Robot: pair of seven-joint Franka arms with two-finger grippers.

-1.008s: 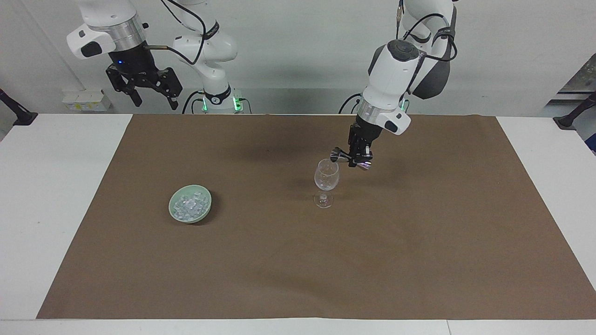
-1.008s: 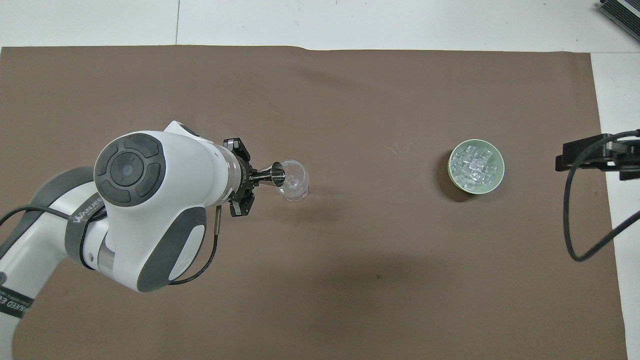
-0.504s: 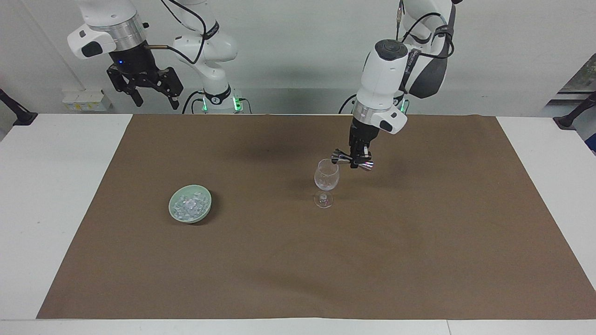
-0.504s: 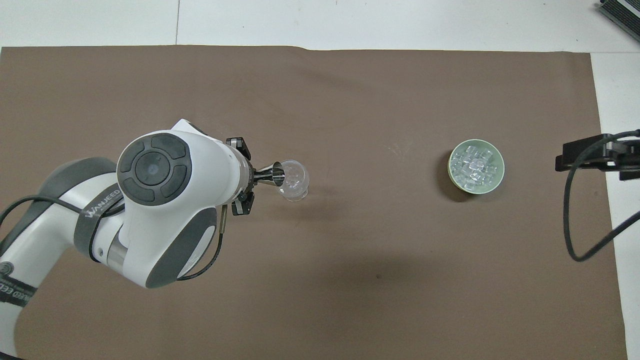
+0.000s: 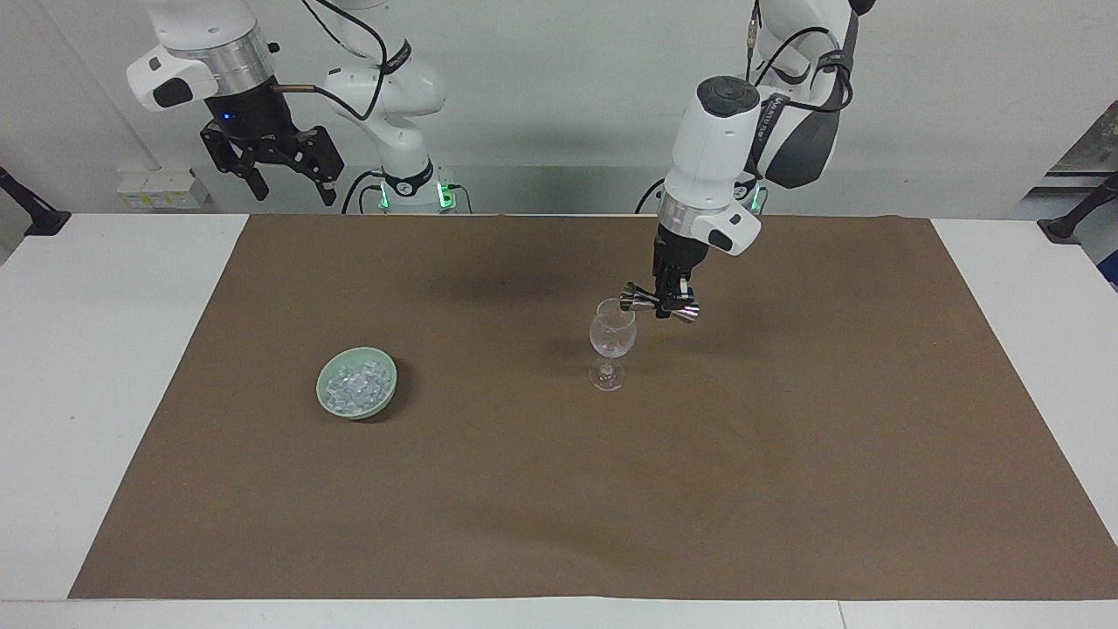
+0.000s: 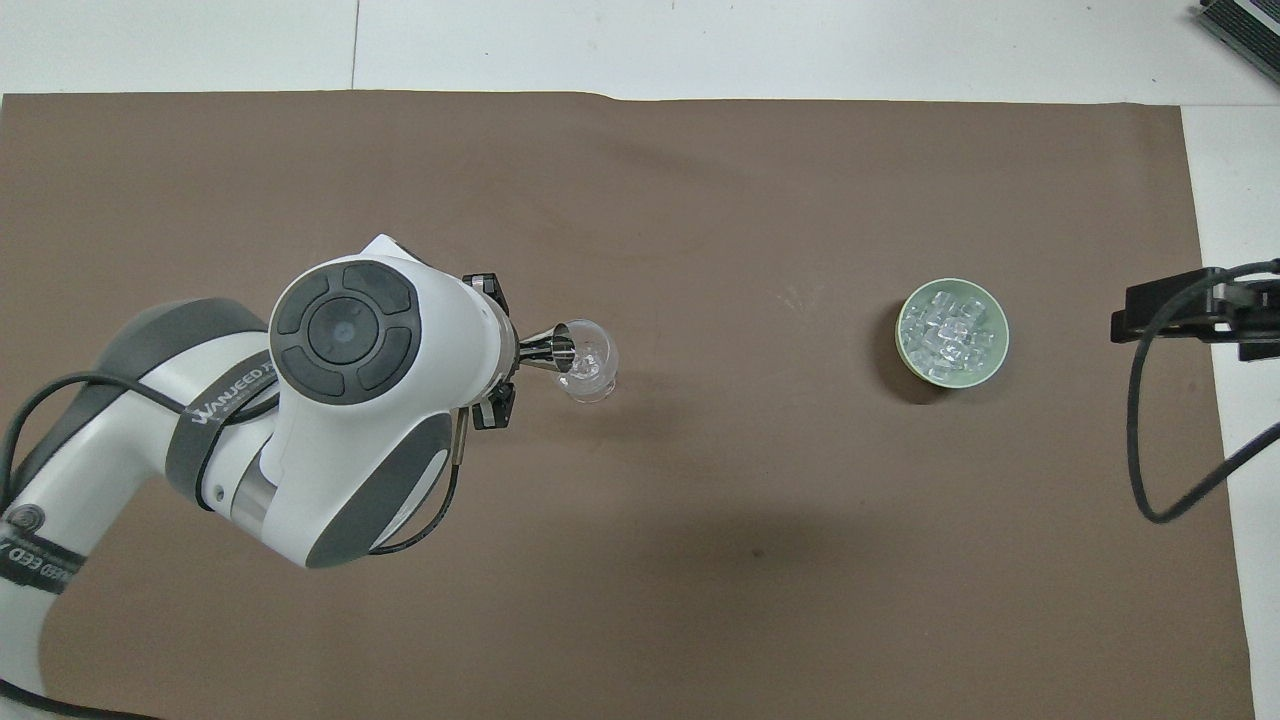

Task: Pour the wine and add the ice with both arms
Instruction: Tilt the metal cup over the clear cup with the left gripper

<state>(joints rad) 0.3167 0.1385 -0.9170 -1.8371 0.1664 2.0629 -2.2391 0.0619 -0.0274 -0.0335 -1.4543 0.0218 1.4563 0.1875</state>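
A clear wine glass point(image 5: 611, 339) point(image 6: 592, 362) stands upright mid-mat. My left gripper point(image 5: 671, 297) point(image 6: 520, 352) is shut on a metal jigger point(image 5: 648, 300) point(image 6: 548, 350). The jigger lies on its side with one mouth at the glass's rim. Whether wine is in the glass or the jigger, I cannot tell. The ice point(image 5: 358, 382) point(image 6: 948, 332) fills a pale green bowl point(image 5: 325, 391) point(image 6: 987, 370) toward the right arm's end of the table. My right gripper point(image 5: 293, 194) hangs open, high over the mat's right side, holding nothing. The right arm waits.
A brown mat point(image 5: 559, 489) point(image 6: 700, 560) covers most of the white table point(image 5: 105, 367). The left arm's white wrist point(image 6: 350, 400) hides the mat beneath it in the overhead view. Black parts and a cable of the right arm point(image 6: 1190, 310) show at that view's edge.
The left arm's wrist has swung more upright over the jigger, which stays at the glass's rim. The right gripper has not moved.
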